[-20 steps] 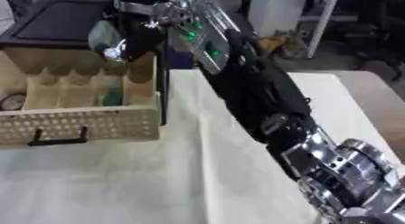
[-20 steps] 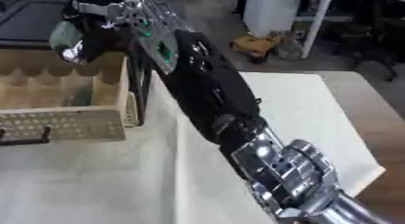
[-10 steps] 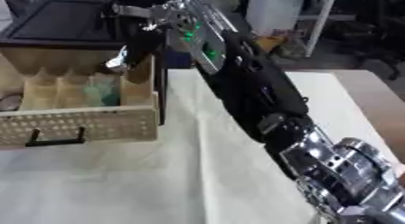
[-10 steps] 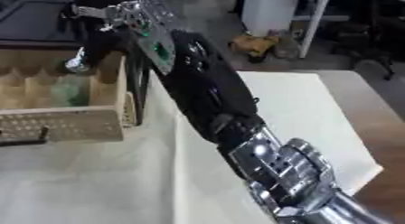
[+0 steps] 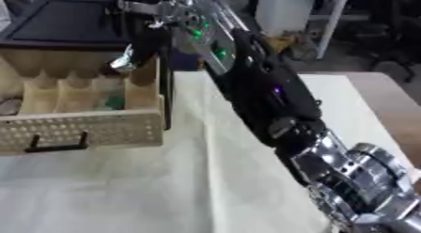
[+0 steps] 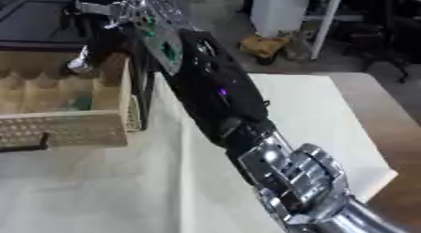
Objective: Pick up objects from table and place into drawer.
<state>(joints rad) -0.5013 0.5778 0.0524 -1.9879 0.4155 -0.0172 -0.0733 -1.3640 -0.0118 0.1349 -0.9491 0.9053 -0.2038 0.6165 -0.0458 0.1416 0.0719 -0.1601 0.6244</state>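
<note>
While the right hand [image 5: 152,13] hangs over the drawer [image 5: 82,128], grip unclear, its silvery fingertip [image 5: 123,62] below, orientation unreadable.

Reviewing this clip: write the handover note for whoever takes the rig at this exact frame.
Right hand: stretched over the back of the open wooden drawer; whether its fingers are open or shut cannot be told. Its silvery fingertip shows over the drawer's right rear part.
Left hand: not in view.
Done: a greenish item already lies in a right-hand compartment.
Left: no further objects show on the cream tablecloth; withdraw the arm.
</note>
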